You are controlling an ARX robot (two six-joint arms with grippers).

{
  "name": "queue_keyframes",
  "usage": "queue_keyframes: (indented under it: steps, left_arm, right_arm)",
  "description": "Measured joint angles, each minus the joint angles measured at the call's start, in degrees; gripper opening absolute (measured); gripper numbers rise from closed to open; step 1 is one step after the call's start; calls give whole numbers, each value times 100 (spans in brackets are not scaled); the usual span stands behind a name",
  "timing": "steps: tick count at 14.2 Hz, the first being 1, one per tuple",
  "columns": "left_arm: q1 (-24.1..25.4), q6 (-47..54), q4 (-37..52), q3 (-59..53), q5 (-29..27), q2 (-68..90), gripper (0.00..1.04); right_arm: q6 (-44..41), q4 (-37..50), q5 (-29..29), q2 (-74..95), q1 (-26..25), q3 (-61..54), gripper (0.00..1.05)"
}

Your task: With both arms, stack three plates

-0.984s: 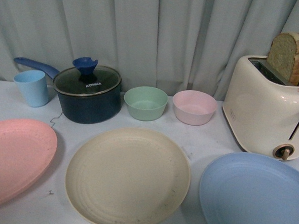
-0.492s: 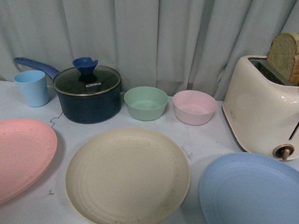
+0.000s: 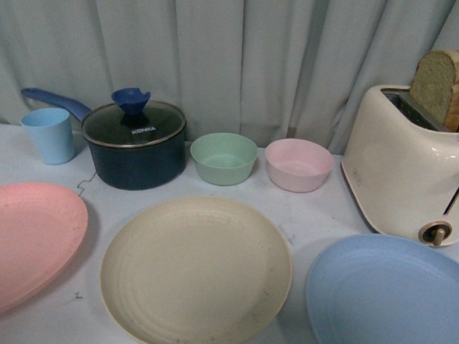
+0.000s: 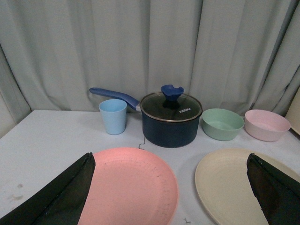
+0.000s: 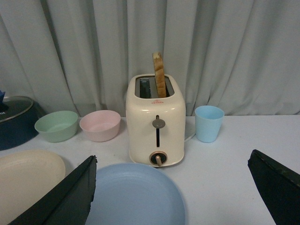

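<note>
Pink plate: pink plate (image 3: 22,245) lies flat on the table (image 3: 312,216) at the left, partly cut off by the frame edge, with nothing on it.
Cream plate: cream-beige plate (image 3: 196,271) lies flat in the middle, just beside the pink one but with bare table between their rims.
Blue plate: light blue plate (image 3: 393,303) lies flat at the right, in front of the toaster (image 3: 405,171), apart from the cream rim.
Left gripper: left gripper (image 4: 169,156) has its fingers (image 4: 61,197) spread wide and holds nothing. It looks across the pink plate from the near side. Height above the plate cannot be judged.
Right gripper: right gripper (image 5: 172,157) is likewise spread wide and empty, aimed over the blue plate.
Background: lidded saucepan (image 3: 135,147), light blue cup (image 3: 49,134), green bowl (image 3: 223,158) and pink bowl (image 3: 298,164) sit in a row behind the plates. A bread slice (image 3: 441,85) stands in the toaster slot.
Change over last second: none seen in the front view. All three plates and the clutter sit where they were, and neither arm has entered that view.
Meaning for task: stacking not started, judged from three separate plates.
Likely next: each outer plate needs gripping at its rim and lifting onto the cream one.
Risk: the rims are shallow and low to the table, so a grip may slip.
</note>
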Motion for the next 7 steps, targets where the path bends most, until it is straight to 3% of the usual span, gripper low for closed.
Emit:
queue_keyframes:
  steps: [7]
  left_arm:
    - [0,2,0,0,0,0,98]
  right_arm:
    - [0,0,0,0,0,0,98]
